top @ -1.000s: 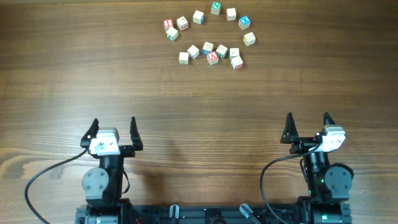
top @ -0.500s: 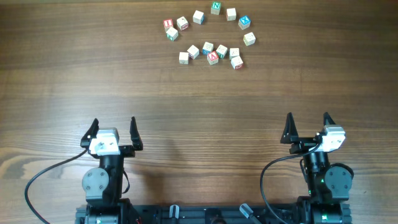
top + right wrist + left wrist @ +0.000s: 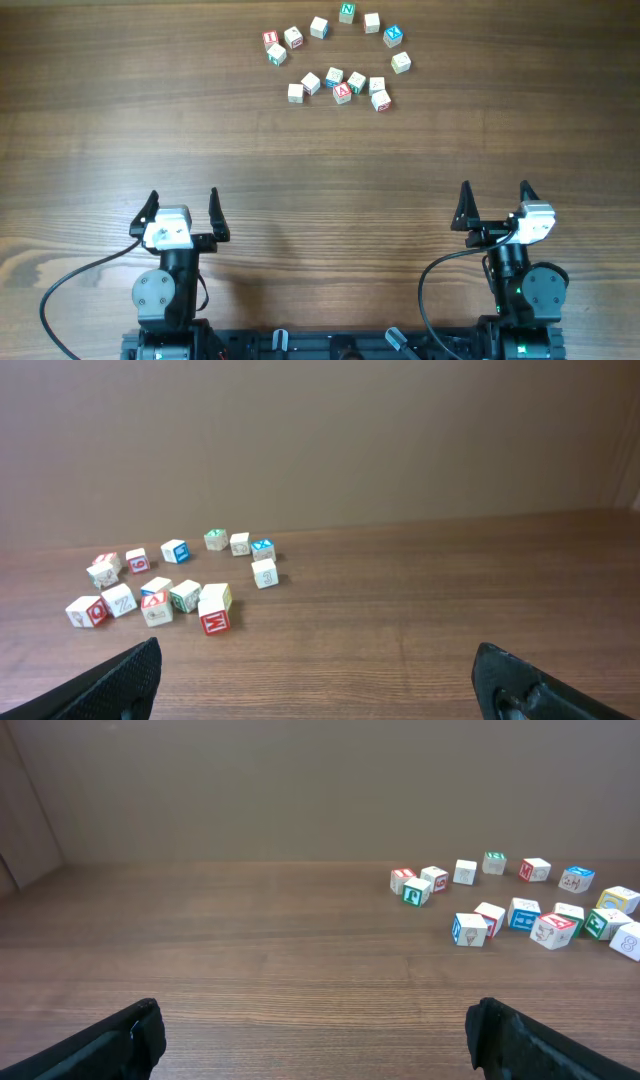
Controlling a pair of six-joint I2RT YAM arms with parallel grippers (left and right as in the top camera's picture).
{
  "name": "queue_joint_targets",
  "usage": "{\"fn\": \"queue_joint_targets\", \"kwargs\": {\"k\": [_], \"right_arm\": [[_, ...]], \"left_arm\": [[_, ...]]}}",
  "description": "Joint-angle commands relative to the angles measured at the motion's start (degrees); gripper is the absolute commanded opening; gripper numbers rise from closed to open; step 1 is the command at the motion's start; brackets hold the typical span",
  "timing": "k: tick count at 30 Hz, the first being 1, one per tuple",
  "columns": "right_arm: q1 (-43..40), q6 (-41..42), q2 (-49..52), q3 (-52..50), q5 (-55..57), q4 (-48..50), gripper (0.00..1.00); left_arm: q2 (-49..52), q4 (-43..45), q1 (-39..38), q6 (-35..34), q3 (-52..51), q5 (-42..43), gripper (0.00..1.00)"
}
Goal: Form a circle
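Nothing has moved since the earlier frame: I park left pincer [image 3: 183, 197] and right pincer [image 3: 495, 188] parted and empty, ready for the alphabet cubes [image 3: 334, 76] well ahead, their circle unfinished.

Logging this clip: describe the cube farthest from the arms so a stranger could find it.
On the wooden table, small alphabet cubes cluster near the overhead view's top edge. The topmost cube crowns their upper arc, and it alone shows a green N facing up.
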Motion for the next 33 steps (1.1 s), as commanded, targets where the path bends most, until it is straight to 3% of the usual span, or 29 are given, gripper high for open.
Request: {"fn": "queue_joint_targets", "kwargs": {"k": [1,10,14,33], "right_arm": [[0.35,-0.55,-0.83,-0.04,-0.46,0.09,1.0],[0.35,-0.55,-0.83,-0.04,-0.46,0.09,1.0],[0.35,-0.57,-0.83,-0.04,-0.46,0.09,1.0],[0.35,-0.55,-0.83,-0.04,-0.46,0.07,1.0]], "left_arm": [[-0.52,0.44,0.0,1.11,-0.63,0.72,1.0],[-0.52,0.44,0.0,1.11,-0.63,0.72,1.0],[-0.52,0.76,0.0,5.44,-0.63,-1.64,1.0],[-0.52,0.81,0.0,5.4,-0.63,-1.25,1.0]]}}
